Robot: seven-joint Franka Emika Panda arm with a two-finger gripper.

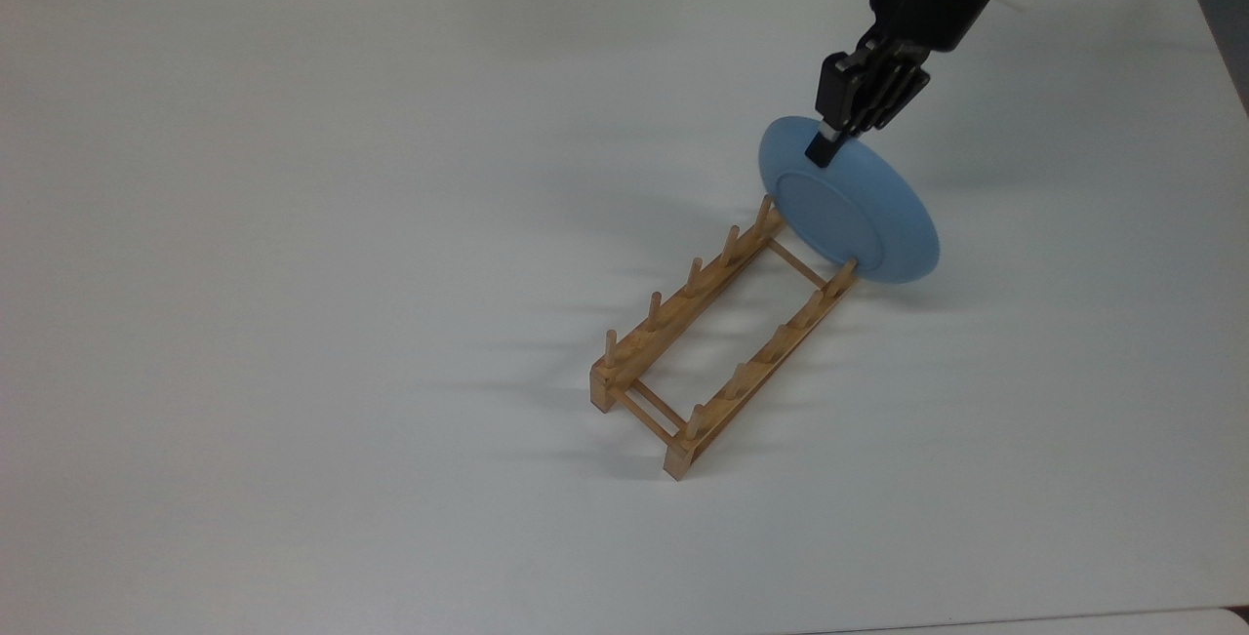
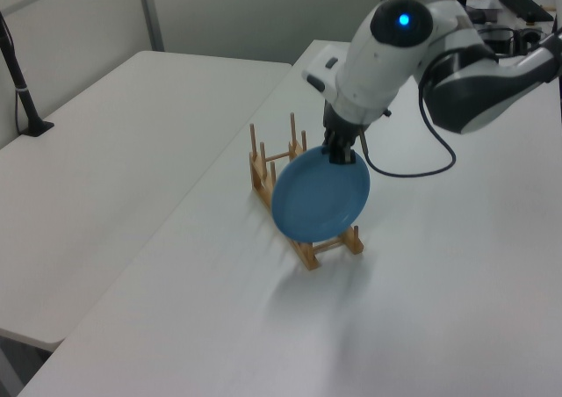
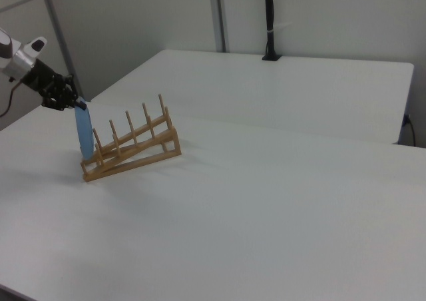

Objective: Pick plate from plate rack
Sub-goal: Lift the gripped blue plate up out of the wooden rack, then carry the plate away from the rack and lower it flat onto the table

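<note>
Plate rack (image 1: 722,342) with its slots vacant; the plate (image 1: 851,216) is seen on edge at the rack's end directly below the tool (image 1: 818,153), its lower rim level with the end pegs. In the right view the plate (image 3: 82,136) is shown nearly upright beside the end pair of pegs of the rack (image 3: 130,148); whether contact with the rack is kept cannot be told. The white table (image 1: 342,225) is shown beneath, and a black cable (image 2: 413,164) is seen trailing behind the tool. The tool (image 2: 338,157) is clenched on the plate's (image 2: 318,197) top rim.
</note>
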